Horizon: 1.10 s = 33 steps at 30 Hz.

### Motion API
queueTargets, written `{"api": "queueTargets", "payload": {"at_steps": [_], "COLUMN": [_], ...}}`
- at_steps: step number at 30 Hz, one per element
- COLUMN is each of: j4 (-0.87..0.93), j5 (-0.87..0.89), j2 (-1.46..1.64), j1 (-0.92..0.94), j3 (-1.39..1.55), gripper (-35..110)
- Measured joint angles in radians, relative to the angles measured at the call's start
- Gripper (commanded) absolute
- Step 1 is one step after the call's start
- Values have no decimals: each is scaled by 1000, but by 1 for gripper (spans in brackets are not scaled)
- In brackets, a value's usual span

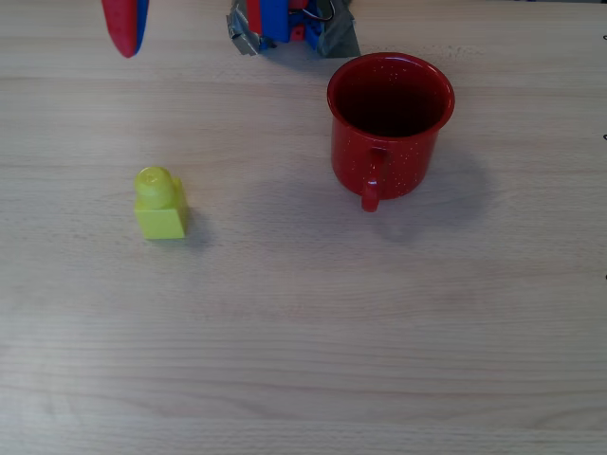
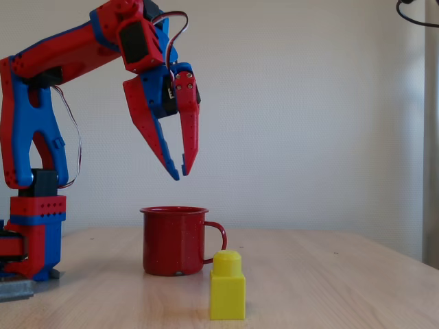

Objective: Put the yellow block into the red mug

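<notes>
The yellow block (image 1: 159, 204) stands upright on the wooden table, stud on top, left of centre in the overhead view; it shows close to the camera in the fixed view (image 2: 227, 286). The red mug (image 1: 390, 123) stands upright to the right with its handle toward the near edge, and its dark inside looks empty. In the fixed view the red mug (image 2: 174, 240) sits behind the block. My red and blue gripper (image 2: 181, 173) hangs high in the air, fingertips together and holding nothing. Seen from overhead, the gripper (image 1: 125, 28) is at the far edge, left of centre, well beyond the block.
The arm's base (image 1: 289, 27) is clamped at the table's far edge, just behind the mug. In the fixed view the base (image 2: 31, 233) stands at the left. Bare wooden table (image 1: 303, 332) spreads around both objects.
</notes>
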Motion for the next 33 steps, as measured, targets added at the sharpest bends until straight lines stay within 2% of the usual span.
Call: {"api": "queueTargets", "payload": {"at_steps": [6,9,15,29,33], "j4": [-34,-51,-71,-72,-130], "j5": [-37,-37,-40,-38,-38], "j2": [-52,-51,-63,-265,-350], "j1": [5,5,-38,-51,-31], "j3": [3,11,81,123,95], "gripper": [2,19,39,43,43]}}
